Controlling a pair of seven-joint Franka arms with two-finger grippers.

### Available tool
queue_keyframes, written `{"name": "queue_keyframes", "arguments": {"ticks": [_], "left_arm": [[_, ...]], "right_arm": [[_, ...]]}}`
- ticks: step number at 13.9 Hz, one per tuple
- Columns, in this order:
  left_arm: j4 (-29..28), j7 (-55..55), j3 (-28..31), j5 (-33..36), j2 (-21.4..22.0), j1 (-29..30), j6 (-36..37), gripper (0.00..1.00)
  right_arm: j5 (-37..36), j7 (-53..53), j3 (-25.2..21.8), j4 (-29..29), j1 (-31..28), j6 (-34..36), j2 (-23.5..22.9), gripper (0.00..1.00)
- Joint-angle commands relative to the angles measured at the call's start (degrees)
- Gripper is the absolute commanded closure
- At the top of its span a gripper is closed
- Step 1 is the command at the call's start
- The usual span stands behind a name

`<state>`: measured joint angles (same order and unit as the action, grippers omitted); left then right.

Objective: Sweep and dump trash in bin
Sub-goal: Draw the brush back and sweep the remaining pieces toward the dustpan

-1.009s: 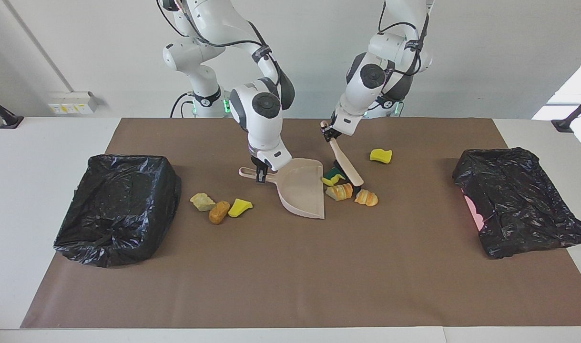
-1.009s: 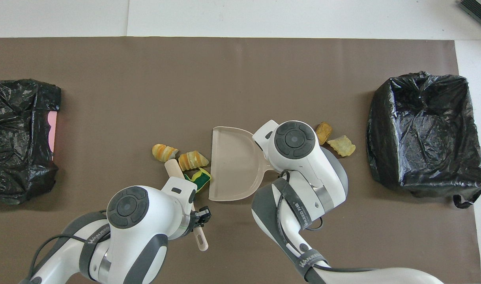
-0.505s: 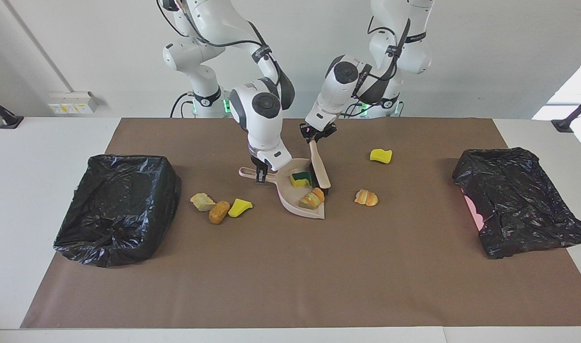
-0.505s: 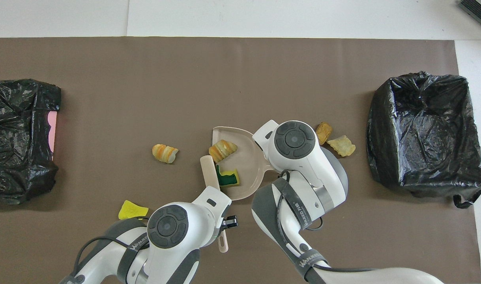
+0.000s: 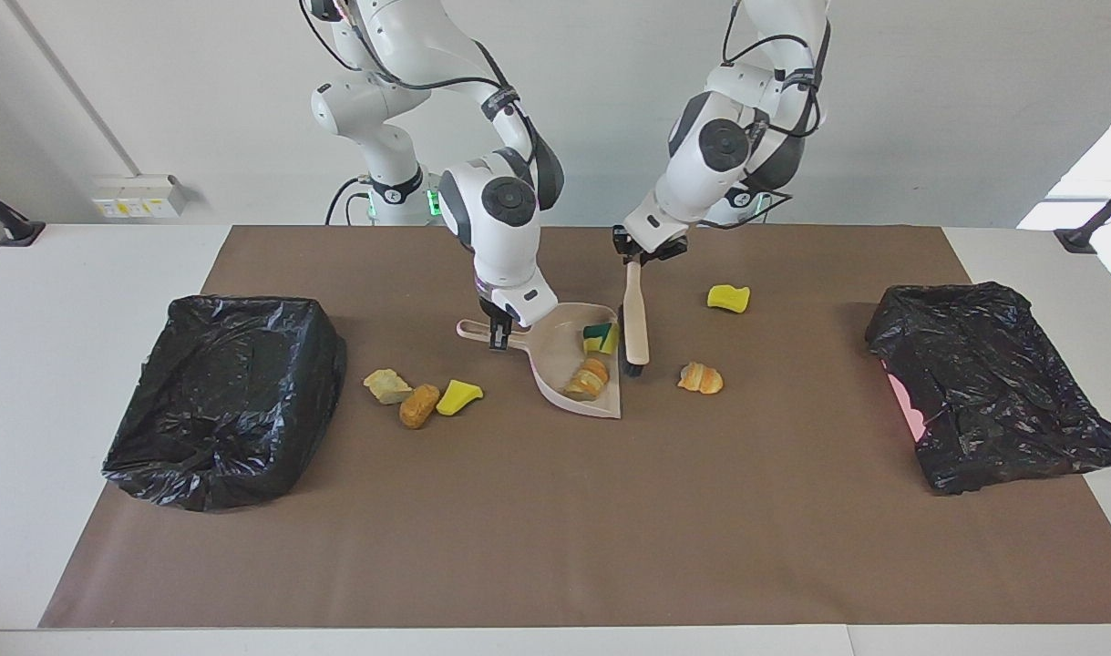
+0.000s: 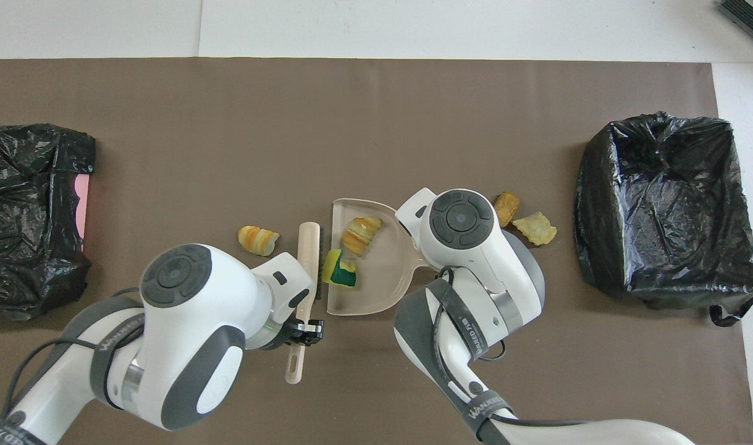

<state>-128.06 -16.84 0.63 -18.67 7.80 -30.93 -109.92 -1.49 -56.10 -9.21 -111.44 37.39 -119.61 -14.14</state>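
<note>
**A:** Start at the fingers. What have you got?

**B:** The left gripper (image 5: 646, 251) is clenched on the brush (image 5: 635, 319) handle. The right gripper (image 5: 500, 333) is clamped on the pan (image 5: 564, 387) handle, and the pan lies flat on the mat (image 5: 555, 528).

**A:** Take the overhead clock, twelve pointing away from the robots. How does the brush lie?

**B:** Its long axis runs twelve to six. The bristles are down at the twelve end, just beside the pan's open mouth, which is at three o'clock from them. A green-topped sponge (image 5: 599, 337) and a bread lump (image 5: 588, 376) already lie in the pan.

**A:** And your next bit?

**B:** That would be the loose lump (image 5: 700, 377), at nine o'clock from the bristles, near but apart. You'd carry the brush over it and drag towards three. The left arm is nearer to it.

**A:** What else is out?

**B:** A yellow sponge (image 5: 729, 297) lies at about seven o'clock, hidden under the left arm from above. Three more bits (image 5: 418, 398) sit at three o'clock from the pan, by the bin (image 5: 227, 396).

**A:** Any room?

**B:** The mat is flat, with open mat around the lump. I reckon the soft bits may roll off the bristles.
</note>
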Motion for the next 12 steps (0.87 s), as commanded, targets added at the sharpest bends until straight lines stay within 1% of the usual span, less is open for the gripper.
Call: {"name": "queue_keyframes", "arguments": {"ticks": [1, 2, 3, 4, 5, 6, 8, 9, 12], "left_arm": [[0.0, -0.8, -0.5, 6.4, 3.2, 3.5, 7.1, 1.00], [-0.6, -4.7, -0.5, 8.7, 4.2, 3.6, 10.7, 1.00], [-1.8, -9.7, -0.5, 9.6, 5.5, 3.9, 13.7, 1.00], [-2.9, -12.4, -0.7, 10.2, 6.4, 3.9, 13.9, 1.00], [-3.5, -13.0, -0.5, 10.3, 6.7, 3.9, 13.6, 1.00], [-3.7, -13.6, -0.5, 10.3, 7.1, 4.0, 14.9, 1.00], [-5.0, -20.8, -0.7, 11.4, 8.9, 4.9, 19.1, 1.00], [-6.0, -24.5, -0.7, 11.9, 9.9, 4.8, 19.9, 1.00], [-11.8, -35.1, -1.1, 12.1, 14.8, 4.3, 20.2, 1.00]], "right_arm": [[-1.1, -1.0, 0.2, -0.4, -0.3, -0.5, 0.3, 1.00], [-1.1, -1.0, 0.2, -0.5, -0.2, -0.5, 0.3, 1.00], [-1.1, -1.0, 0.2, -0.5, -0.2, -0.5, 0.3, 1.00], [-1.1, -1.0, 0.2, -0.5, -0.3, -0.5, 0.3, 1.00], [-1.2, -1.0, 0.2, -0.5, -0.3, -0.5, 0.3, 1.00], [-1.2, -1.0, 0.2, -0.5, -0.2, -0.5, 0.3, 1.00], [-1.2, -1.0, 0.2, -0.6, -0.2, -0.5, 0.3, 1.00], [-1.1, -1.0, 0.2, -0.7, -0.2, -0.5, 0.3, 1.00], [-1.2, -1.0, 0.2, -0.7, -0.2, -0.6, 0.3, 1.00]]}}
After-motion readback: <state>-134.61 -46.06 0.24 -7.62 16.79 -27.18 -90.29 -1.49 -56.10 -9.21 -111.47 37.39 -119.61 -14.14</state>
